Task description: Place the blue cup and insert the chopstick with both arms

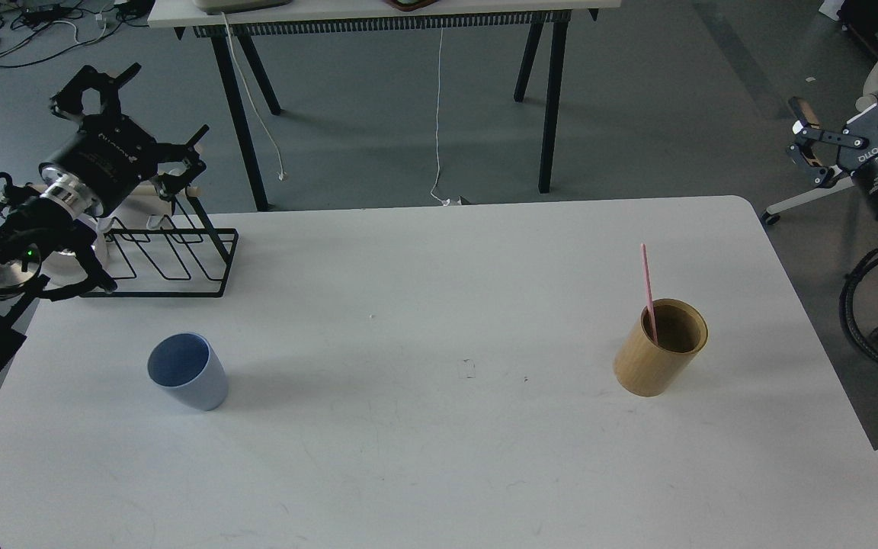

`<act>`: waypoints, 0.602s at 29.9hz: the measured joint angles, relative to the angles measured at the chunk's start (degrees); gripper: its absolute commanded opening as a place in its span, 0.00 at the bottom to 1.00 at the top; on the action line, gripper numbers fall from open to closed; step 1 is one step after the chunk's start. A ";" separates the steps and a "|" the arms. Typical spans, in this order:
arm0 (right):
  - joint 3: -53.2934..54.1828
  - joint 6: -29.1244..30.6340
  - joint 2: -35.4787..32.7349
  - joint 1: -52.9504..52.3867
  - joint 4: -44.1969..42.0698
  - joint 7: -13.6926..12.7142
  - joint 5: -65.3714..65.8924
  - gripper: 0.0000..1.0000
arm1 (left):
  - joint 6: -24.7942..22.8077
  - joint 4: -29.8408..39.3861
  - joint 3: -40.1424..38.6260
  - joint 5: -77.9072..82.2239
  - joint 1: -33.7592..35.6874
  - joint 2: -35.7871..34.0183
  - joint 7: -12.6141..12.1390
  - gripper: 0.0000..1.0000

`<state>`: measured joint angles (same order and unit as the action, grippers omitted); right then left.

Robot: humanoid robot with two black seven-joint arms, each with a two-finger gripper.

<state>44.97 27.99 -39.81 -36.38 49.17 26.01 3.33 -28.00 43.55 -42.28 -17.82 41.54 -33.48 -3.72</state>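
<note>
The blue cup (187, 371) stands upright on the white table (439, 457) at the left front, its mouth open and nothing in it. The pink chopstick (647, 284) leans inside a tan bamboo-coloured cylinder cup (660, 348) at the right. My left gripper (168, 103) hangs open above the table's far left corner, well behind the blue cup and holding nothing. My right gripper (843, 72) is open too, off the table's right edge, high and behind the tan cup, with its fingers holding nothing.
A black wire rack (172, 259) with a pale wooden rod (172, 194) sits at the far left of the table, under my left gripper. A second table on black legs (549, 99) stands behind. Cables loop beside my right arm.
</note>
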 measured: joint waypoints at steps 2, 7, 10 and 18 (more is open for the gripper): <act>0.25 0.00 0.00 0.04 0.00 0.00 0.00 0.99 | 0.00 0.20 -0.50 0.00 -0.09 -0.10 0.01 1.00; 0.37 0.00 0.00 0.08 0.02 0.01 0.03 0.99 | 0.00 0.74 -2.95 -0.08 0.12 -0.09 0.13 1.00; 0.37 0.00 0.00 0.08 -0.02 0.01 0.09 0.99 | 0.00 1.03 -4.23 -0.25 1.79 -0.17 0.14 1.00; 0.25 0.02 0.23 0.08 0.00 0.01 0.10 0.99 | -0.01 0.19 -3.70 1.73 7.93 0.34 -0.11 1.00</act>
<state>45.22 28.01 -39.57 -36.30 49.17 26.02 3.43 -28.00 43.74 -45.97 -16.09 49.48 -33.14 -3.82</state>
